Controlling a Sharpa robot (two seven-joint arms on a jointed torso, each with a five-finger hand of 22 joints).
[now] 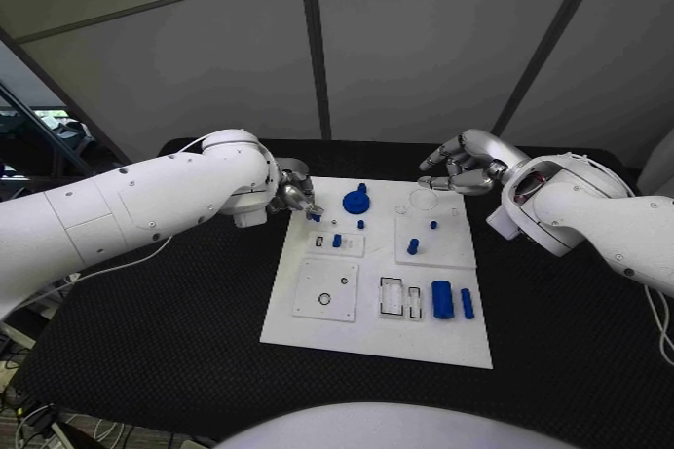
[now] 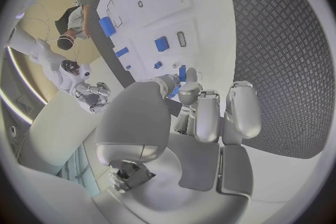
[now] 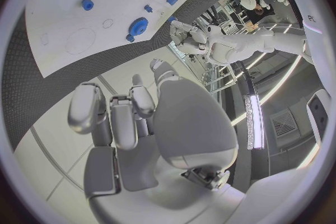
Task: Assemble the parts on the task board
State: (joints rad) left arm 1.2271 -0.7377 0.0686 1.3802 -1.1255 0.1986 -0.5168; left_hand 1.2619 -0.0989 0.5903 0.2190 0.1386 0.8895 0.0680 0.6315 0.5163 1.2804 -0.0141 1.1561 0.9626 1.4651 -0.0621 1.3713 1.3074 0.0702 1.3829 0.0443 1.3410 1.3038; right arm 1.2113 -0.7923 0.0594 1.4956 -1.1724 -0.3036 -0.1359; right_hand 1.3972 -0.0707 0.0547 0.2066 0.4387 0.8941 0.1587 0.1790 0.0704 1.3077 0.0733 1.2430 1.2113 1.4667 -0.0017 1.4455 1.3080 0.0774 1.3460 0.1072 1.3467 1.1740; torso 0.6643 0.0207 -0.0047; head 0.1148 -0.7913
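Robot hands at the board's [image 1: 320, 324] far end.
Left robot hand [image 1: 294, 198] pinches a small blue part [image 1: 314, 213] over the board's far-left corner; right robot hand [image 1: 463, 167] hovers beyond its far edge, fingers loosely curled, empty.

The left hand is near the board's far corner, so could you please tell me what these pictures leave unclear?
- Head view: the left hand has something small and blue at its fingertips; whether it grips it is too small to tell.
- Left wrist view: the left hand's own fingers partly cover that blue piece.
- Head view: the right hand hovers past the white board; its palm faces away, so any contents are hidden.
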